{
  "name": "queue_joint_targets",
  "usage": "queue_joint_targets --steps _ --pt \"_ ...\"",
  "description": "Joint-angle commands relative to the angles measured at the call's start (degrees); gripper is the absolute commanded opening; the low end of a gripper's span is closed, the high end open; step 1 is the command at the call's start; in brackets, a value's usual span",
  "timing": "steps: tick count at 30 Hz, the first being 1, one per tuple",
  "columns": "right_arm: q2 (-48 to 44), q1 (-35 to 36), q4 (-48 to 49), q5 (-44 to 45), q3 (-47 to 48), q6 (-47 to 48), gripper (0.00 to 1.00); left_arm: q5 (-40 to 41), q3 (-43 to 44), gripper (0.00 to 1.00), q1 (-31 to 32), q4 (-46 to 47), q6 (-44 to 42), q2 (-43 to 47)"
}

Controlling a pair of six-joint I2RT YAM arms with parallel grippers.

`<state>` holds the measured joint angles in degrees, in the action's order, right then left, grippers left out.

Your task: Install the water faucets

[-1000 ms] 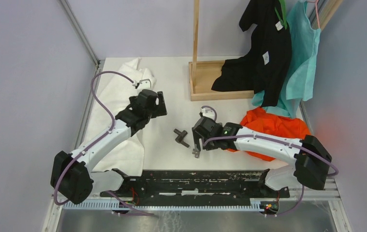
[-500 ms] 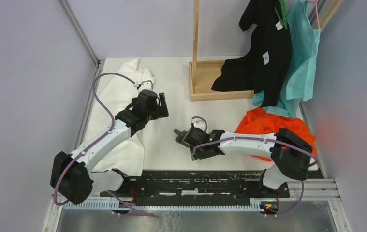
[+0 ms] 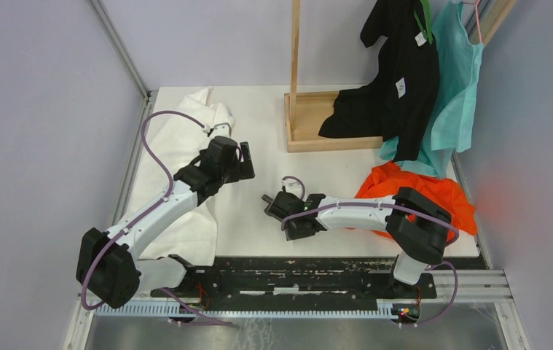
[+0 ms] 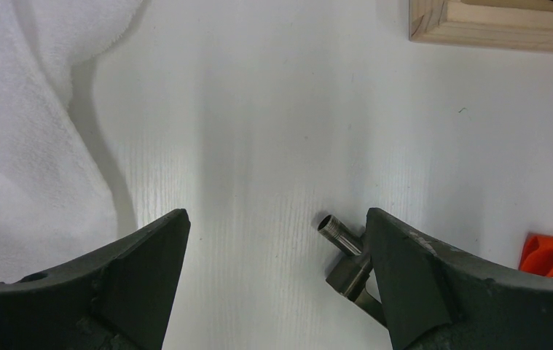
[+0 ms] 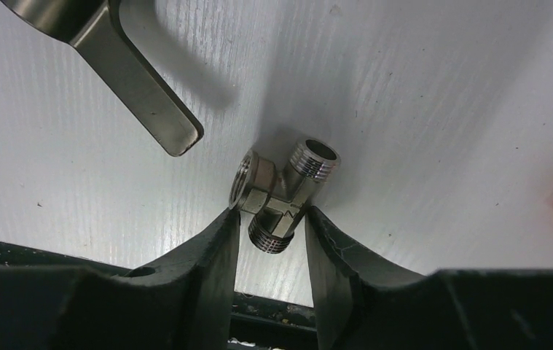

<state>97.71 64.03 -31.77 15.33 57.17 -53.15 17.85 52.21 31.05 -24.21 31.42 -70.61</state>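
While nothing is yet joined, the white table point(image 3: 259, 117) fills the overhead view. A white towel point(image 3: 178, 146) lies along its left side, a wooden stand point(image 3: 310, 120) sits at the back, and an orange cloth point(image 3: 404, 186) is on the right. Both my arms reach inward toward the middle.

My left gripper point(image 3: 244, 162) hovers beside the towel. Seen from its wrist camera, its fingers stand wide apart and hold nothing. A threaded metal end point(image 4: 329, 226) peeks out past the right-hand finger, though I cannot tell which piece it belongs to.

My right gripper point(image 3: 285, 208) is low at the table's middle, over the water faucets point(image 3: 267, 198). Its wrist camera shows the T-shaped fitting point(image 5: 280, 193) lying flat on the table, with one threaded stub pointing between my two fingers. The fingers sit close on either side of the stub, but I cannot tell whether they already pinch it or only flank it. The second faucet piece point(image 5: 124, 73), which has a flat lever, sits just beyond the fitting and does not touch it.

I judge the task to be at its start. The two pieces are separate and the fitting rests on the table, so a sure grasp, the aligning and the joining of the pieces all remain.
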Motion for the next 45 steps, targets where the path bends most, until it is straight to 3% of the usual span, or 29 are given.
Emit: queue_joint_targets --steps 1,7,14,22,27,31,35,39,45 --pt "1.5 0.1 -0.1 1.0 2.8 -1.2 0.43 0.0 1.7 0.96 0.1 0.7 0.4 -0.3" --pt "1.0 0.1 -1.1 2.1 3.0 -1.3 0.30 -1.2 2.9 0.96 0.1 0.1 0.7 -2.5" --pt "-0.8 0.0 -2.6 5.5 3.6 7.9 0.00 -7.1 4.0 0.97 0.1 1.4 -3.9 -4.5" --pt "-8.9 0.0 -7.2 15.9 2.6 22.1 0.00 -14.3 7.4 1.00 -4.4 -1.7 -12.0 -2.5" --pt "-19.0 0.0 -1.9 18.1 -0.5 28.7 0.00 -29.5 9.2 0.95 -12.6 -0.6 -10.8 0.4" --pt "-27.9 0.0 7.2 12.5 -5.0 38.3 0.00 -45.1 7.7 0.97 -13.7 5.0 -7.4 1.0" --pt "-35.1 0.0 13.4 4.1 -9.8 49.0 0.01 -53.5 6.0 0.99 -13.8 5.9 -8.1 -1.1" --pt "-42.5 -0.1 20.7 -5.0 -15.8 55.7 0.01 -76.8 3.2 0.99 -12.8 14.6 -6.0 -2.2" --pt "-43.4 0.0 18.6 -9.4 -14.8 61.4 0.01 -77.6 3.0 0.99 -10.6 15.1 -4.7 -2.6"
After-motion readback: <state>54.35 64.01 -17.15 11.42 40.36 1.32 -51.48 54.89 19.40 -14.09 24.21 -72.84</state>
